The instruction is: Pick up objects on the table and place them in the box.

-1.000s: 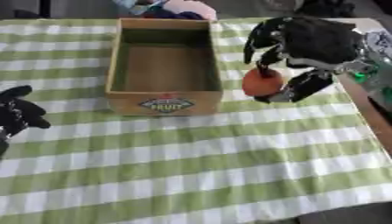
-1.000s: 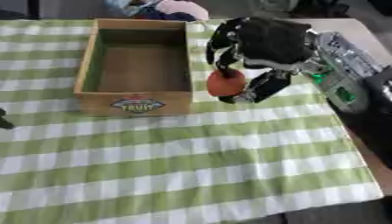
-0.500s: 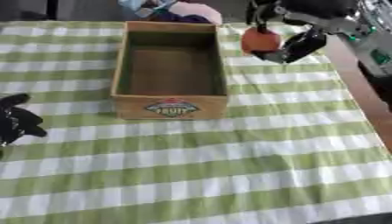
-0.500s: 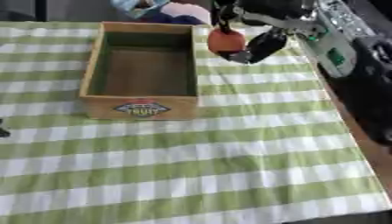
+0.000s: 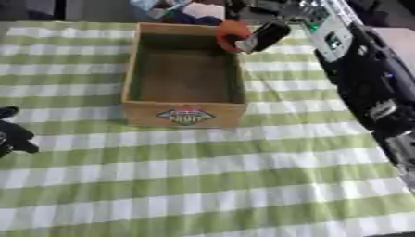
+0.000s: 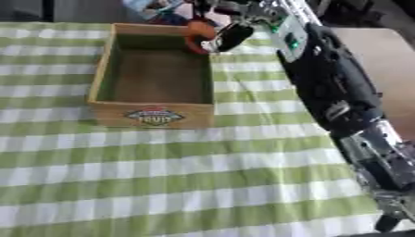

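A wooden box [image 5: 185, 115] with a fruit label on its front stands on the green-and-white checked cloth, and its inside shows bare. My right hand [image 5: 265, 35] reaches in from the upper right and is shut on a round orange-red object [image 5: 230, 35]. It holds the object at the box's far right corner, over the rim. My right arm [image 5: 365, 78] stretches along the right side of the view. My left hand [image 5: 11, 135] hangs at the left edge above the cloth, its fingers relaxed.
Blue and white things [image 5: 188, 13] lie beyond the box's far edge. A pale tabletop [image 6: 373, 60] shows to the right of the cloth. The checked cloth [image 5: 203, 185] stretches in front of the box.
My right hand has carried the orange-red object up and left, from beside the box's right wall to its far right corner. The camera has also shifted.
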